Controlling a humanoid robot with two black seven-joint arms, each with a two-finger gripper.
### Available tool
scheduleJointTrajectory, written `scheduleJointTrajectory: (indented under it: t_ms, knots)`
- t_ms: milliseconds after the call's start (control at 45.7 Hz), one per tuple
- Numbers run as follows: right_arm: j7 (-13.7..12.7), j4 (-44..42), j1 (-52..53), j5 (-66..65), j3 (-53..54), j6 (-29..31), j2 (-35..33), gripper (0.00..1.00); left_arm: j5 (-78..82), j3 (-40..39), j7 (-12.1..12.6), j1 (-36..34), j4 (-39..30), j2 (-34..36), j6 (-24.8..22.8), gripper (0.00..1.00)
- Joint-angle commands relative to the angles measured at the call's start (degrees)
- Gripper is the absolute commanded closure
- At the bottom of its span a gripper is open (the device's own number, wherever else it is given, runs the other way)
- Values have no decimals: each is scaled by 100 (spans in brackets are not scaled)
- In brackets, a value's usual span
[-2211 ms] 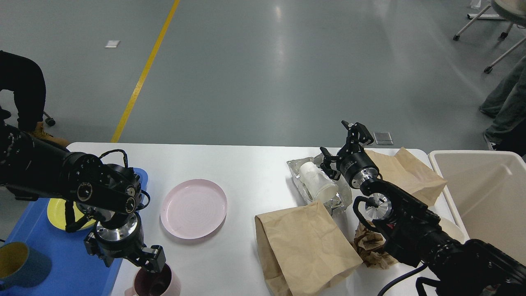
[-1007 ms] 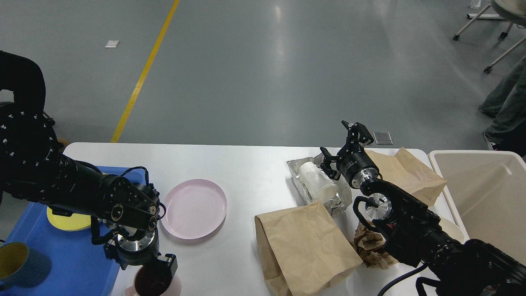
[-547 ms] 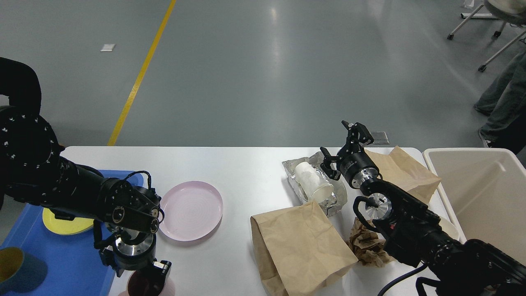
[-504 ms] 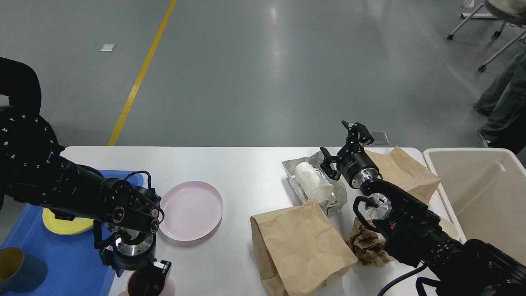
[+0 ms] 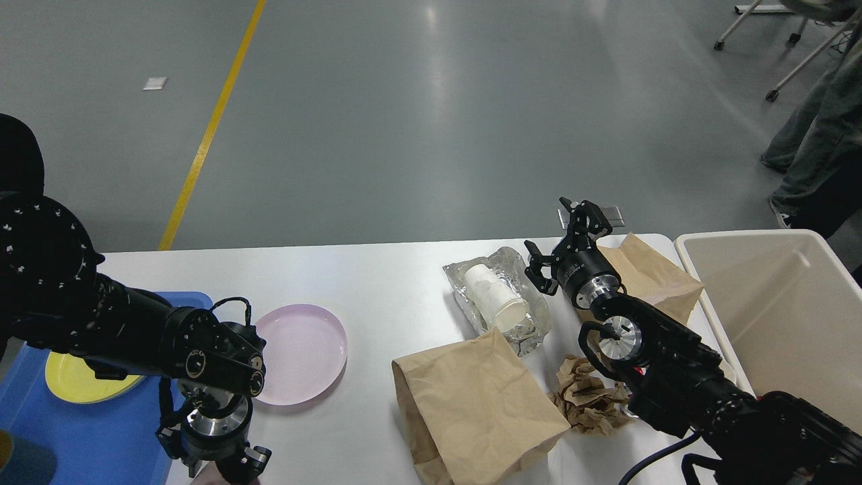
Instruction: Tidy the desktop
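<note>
Since the earlier frames the left gripper [image 5: 237, 468] has dropped to the bottom edge of the view, the pink mug it reached into is now all but out of sight, and every tabletop item sits further left in the picture. Largest is the desktop [image 5: 390, 283], a white top spanning the view under both arms. Right of the right gripper's fingers stands a cream-white bin [image 5: 774, 296], just past the table's right end. Beneath the left arm, left of its fingers, lies a blue tray [image 5: 87, 438] bearing a yellow plate [image 5: 81, 387]. Nearer than the right fingers and to their left lies a large brown paper bag [image 5: 471, 411]; a second brown bag [image 5: 646, 276] lies just right of those fingers, partly behind the wrist. A pink plate [image 5: 303, 350] lies beyond the left fingers and slightly right, close to the wrist. Just left of the right fingers sits a crumpled foil wrapper [image 5: 512, 323] with a white paper cup [image 5: 495, 303] lying on its side in it. A wad of crumpled brown paper [image 5: 586, 404] lies beside the right forearm. The right gripper [image 5: 559, 236] hangs above the far table edge, fingers spread wide, holding nothing. The left gripper's fingers are cut off by the frame edge; whether they grip anything cannot be told.
</note>
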Motion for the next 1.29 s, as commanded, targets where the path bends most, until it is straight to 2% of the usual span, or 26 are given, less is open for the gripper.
scheduleJointTrajectory:
  t_ms: [0, 175, 613, 876, 1073, 1270]
  knots:
    - [0, 2, -1, 1, 0, 0, 1, 0, -26, -63, -27, -22, 70, 17, 54, 20]
    - [0, 2, -1, 1, 0, 0, 1, 0, -26, -63, -19, -13, 150, 26, 28, 13]
    - [0, 2, -1, 1, 0, 0, 1, 0, -26, -212, -27, 40, 413, 87, -25, 9]
    - [0, 2, -1, 1, 0, 0, 1, 0, -61, -212, -36, -373, 396, 281, -113, 7]
    - [0, 2, -1, 1, 0, 0, 1, 0, -114, -221, -124, -1067, 369, 579, -692, 7]
    - [0, 2, -1, 1, 0, 0, 1, 0, -246, -177, -589, -1945, 343, 905, -1483, 7]
